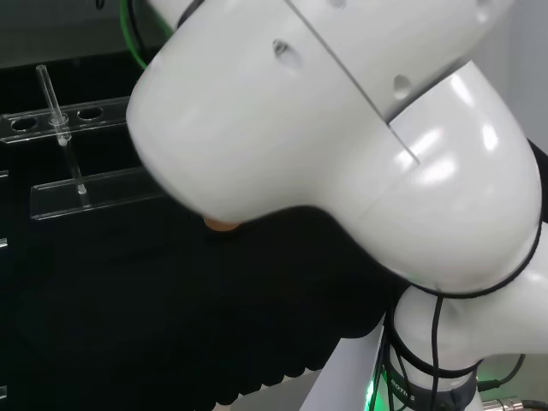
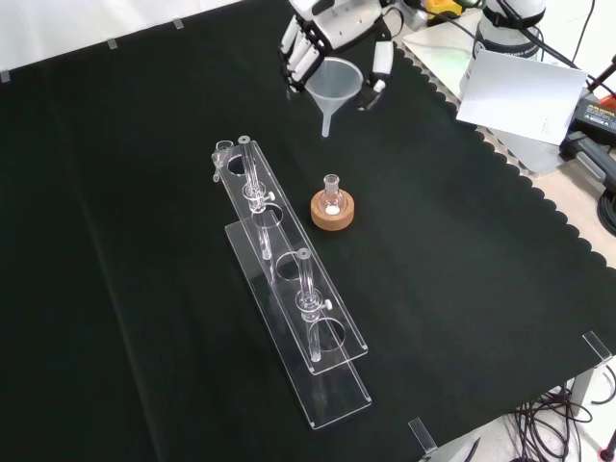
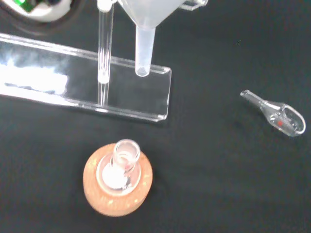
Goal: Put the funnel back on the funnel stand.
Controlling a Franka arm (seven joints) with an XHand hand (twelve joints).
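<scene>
Transport step, judging by the layout: the arm (image 1: 342,145) blocked most of the head view. The clear stand (image 2: 289,289) lay mid-surface (image 2: 115,241) in the front view, holes hard to count. The hand (image 2: 318,38) was curled round the funnel (image 2: 337,87), held in the air, beyond the stand's far end. Next move likely calls for lining the spout over a free hole. A flask on a cork ring (image 2: 332,210) stood just beside the stand; a small glass piece (image 3: 279,116) was unclear.

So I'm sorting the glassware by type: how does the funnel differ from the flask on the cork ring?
The funnel hangs above the cloth in the hand, fingers curled round it; the flask sits on its cork ring. The funnel is a frosted cone tapering to a narrow stem pointing down; the flask shows a short, clear, open neck pointing up. The funnel looks larger. Both are see-through and upright.
</scene>
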